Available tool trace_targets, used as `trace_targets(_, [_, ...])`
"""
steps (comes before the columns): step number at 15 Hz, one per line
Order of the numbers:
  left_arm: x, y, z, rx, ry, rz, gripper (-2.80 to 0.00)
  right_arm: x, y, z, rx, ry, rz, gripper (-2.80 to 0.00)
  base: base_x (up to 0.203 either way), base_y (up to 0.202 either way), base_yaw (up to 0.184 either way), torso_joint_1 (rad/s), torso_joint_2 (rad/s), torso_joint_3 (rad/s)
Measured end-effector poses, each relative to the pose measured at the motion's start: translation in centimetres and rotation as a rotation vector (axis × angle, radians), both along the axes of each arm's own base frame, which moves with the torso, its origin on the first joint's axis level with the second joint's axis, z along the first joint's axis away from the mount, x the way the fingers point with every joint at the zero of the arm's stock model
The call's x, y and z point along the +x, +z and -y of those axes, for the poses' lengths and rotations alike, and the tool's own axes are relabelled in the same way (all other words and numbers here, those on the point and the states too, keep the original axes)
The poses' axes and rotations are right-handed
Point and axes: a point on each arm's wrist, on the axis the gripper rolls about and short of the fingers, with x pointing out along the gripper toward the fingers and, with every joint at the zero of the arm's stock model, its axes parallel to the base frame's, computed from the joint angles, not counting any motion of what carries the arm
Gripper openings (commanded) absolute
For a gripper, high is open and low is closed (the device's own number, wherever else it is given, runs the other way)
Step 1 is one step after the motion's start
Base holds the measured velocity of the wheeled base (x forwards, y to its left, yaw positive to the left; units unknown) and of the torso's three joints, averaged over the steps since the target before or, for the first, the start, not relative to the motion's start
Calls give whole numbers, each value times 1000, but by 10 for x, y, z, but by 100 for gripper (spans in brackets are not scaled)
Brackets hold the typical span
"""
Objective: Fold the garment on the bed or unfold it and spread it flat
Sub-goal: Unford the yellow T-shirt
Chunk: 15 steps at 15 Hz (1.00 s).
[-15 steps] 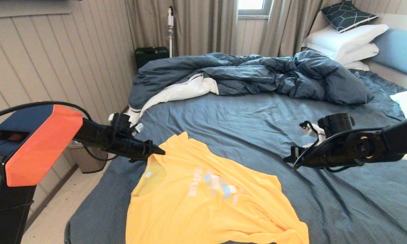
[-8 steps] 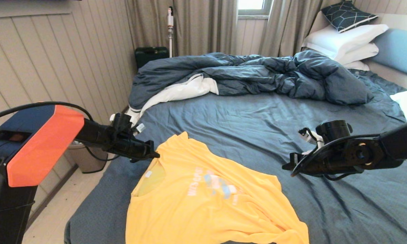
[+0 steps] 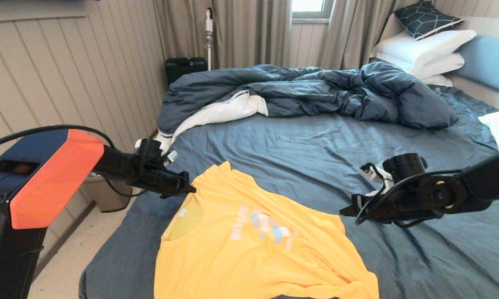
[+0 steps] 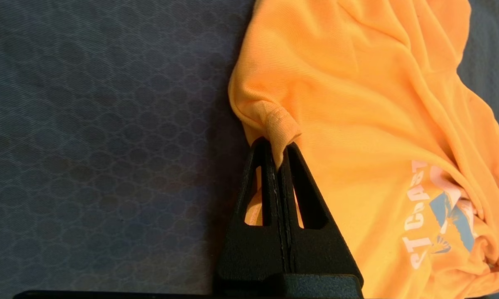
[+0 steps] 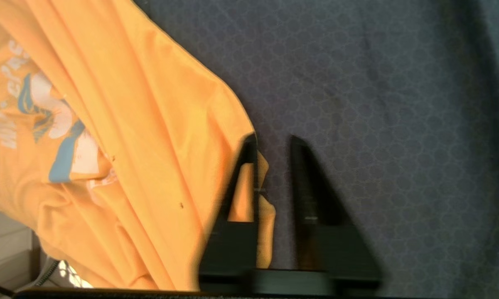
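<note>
The garment (image 3: 253,253), a bright yellow T-shirt with white lettering and a light-blue graphic, lies rumpled on the near part of the bed (image 3: 315,141). My left gripper (image 3: 190,189) is at its far left shoulder edge, shut on a pinched fold of yellow cloth (image 4: 280,124); the left wrist view shows the gripper (image 4: 276,147) clamped on it. My right gripper (image 3: 345,212) hovers at the garment's right edge, open by a narrow gap. In the right wrist view the right gripper (image 5: 272,143) has one finger over the yellow hem (image 5: 129,124) and the other over the sheet, holding nothing.
A rumpled dark-blue duvet (image 3: 315,91) with white lining lies across the far half of the bed. White pillows (image 3: 424,50) and a blue headboard (image 3: 490,62) stand far right. A panelled wall, a bin (image 3: 104,195) and the floor lie left of the bed's edge.
My left gripper closed on the garment's shoulder edge. My right arm moved left and lower to the garment's right edge, and its jaws parted slightly.
</note>
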Motion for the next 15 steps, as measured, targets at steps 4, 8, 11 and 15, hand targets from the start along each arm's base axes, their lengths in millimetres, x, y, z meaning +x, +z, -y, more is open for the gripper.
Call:
trace_targets(4, [1, -2, 1, 2, 0, -2, -280, -1, -2, -2, 40, 34, -11, 0, 0, 0, 0, 0, 0, 0])
trace_targets(8, [1, -2, 1, 1, -1, -1, -280, -2, -13, -6, 40, 48, -43, 0, 0, 0, 0, 0, 0, 0])
trace_targets(11, [1, -2, 1, 1, -1, 1, -280, -1, -16, -6, 40, 51, -54, 0, 0, 0, 0, 0, 0, 0])
trace_targets(15, [1, -2, 1, 1, -1, 0, -280, 0, -20, -14, 42, 68, -66, -95, 0, 0, 0, 0, 0, 0])
